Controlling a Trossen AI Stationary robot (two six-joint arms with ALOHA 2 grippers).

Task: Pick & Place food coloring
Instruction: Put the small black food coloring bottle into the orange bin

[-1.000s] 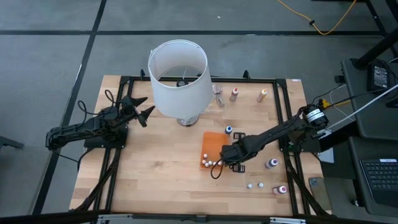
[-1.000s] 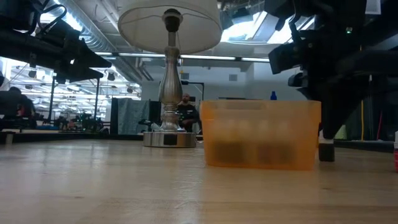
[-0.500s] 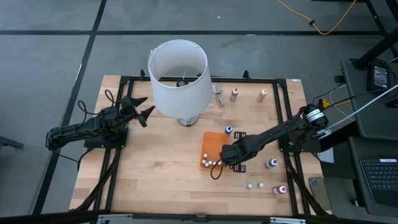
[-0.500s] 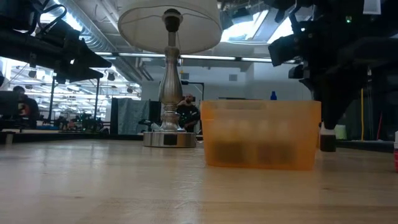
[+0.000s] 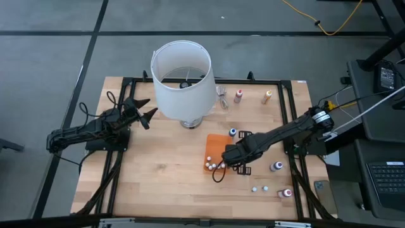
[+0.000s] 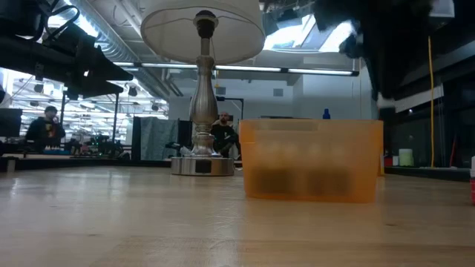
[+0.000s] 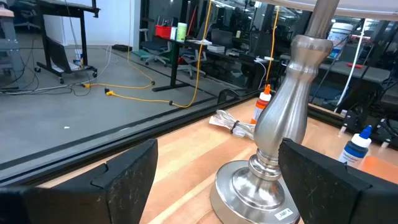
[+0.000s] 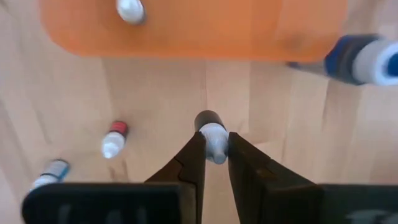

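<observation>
Right wrist view: right gripper (image 8: 215, 144) now pinches a small bottle (image 8: 212, 133).
Change: it has lifted off the desk (image 5: 158, 171).
Meaning: carry to tray (image 5: 215, 147) next.
Left gripper (image 5: 143, 111): spread, idle far left.

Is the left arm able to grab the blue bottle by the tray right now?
Probably not. The left gripper sits open beyond the lamp, whose base stands between it and the blue bottle; the right gripper is nearer but holds a small bottle.

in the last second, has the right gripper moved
Yes. In the low view the right gripper has risen, shut on a small bottle.
</observation>
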